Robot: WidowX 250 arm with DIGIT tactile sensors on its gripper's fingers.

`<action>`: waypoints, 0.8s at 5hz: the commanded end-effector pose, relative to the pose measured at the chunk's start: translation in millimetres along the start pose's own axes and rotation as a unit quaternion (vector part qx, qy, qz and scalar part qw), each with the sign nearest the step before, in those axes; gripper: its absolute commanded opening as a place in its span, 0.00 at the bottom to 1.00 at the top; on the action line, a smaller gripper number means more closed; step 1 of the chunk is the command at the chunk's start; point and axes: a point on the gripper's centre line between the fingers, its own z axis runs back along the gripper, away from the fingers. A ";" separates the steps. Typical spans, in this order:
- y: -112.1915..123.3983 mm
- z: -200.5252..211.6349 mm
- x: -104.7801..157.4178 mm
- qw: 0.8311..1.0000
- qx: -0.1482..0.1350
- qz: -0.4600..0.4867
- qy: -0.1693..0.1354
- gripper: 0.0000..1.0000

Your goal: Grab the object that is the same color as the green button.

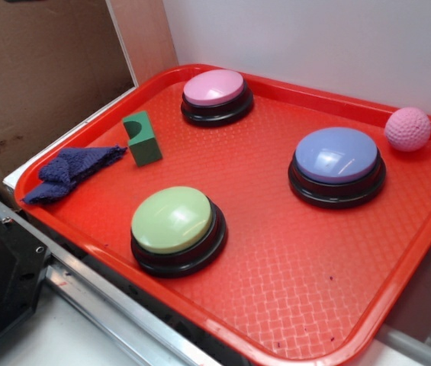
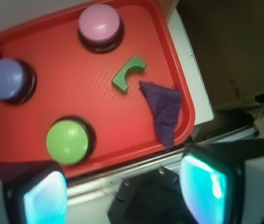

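Jaws stood wide apart and empty in the wrist view, their two pale, glowing pads framing the bottom corners of the picture; the gripper [image 2: 124, 189] hung high above the near edge of the red tray [image 1: 291, 305] and touched nothing. No part of the arm appeared in the exterior view.

The green block [image 1: 143, 139], with its curved notch, stood on the left side of the tray, between the pink button [image 1: 216, 95] at the far edge and the dark blue cloth [image 1: 74, 171] crumpled against the left rim. The block stood just beside the cloth; whether the two touched could not be told. The green button [image 1: 175, 226], which sets the colour to be matched, sat nearer the camera, well apart from the block. A blue-lavender button [image 1: 336, 162] and a pink dimpled ball [image 1: 408, 128] occupied the right side, well clear of the target.

By these pictures the task was at its opening step: the approach, with no grasp yet begun. The next move would call for carrying the gripper over the block, lining the jaws across its flat faces rather than the notch, and descending without catching the cloth. The block is small and light, so a skewed closure could tip or push it aside.
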 end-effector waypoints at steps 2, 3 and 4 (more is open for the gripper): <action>17.1 -80.8 70.4 0.957 0.019 0.289 -0.022 1.00; 21.2 -106.5 78.6 0.939 0.019 0.341 -0.044 1.00; 23.1 -131.2 81.2 0.928 0.039 0.366 -0.050 1.00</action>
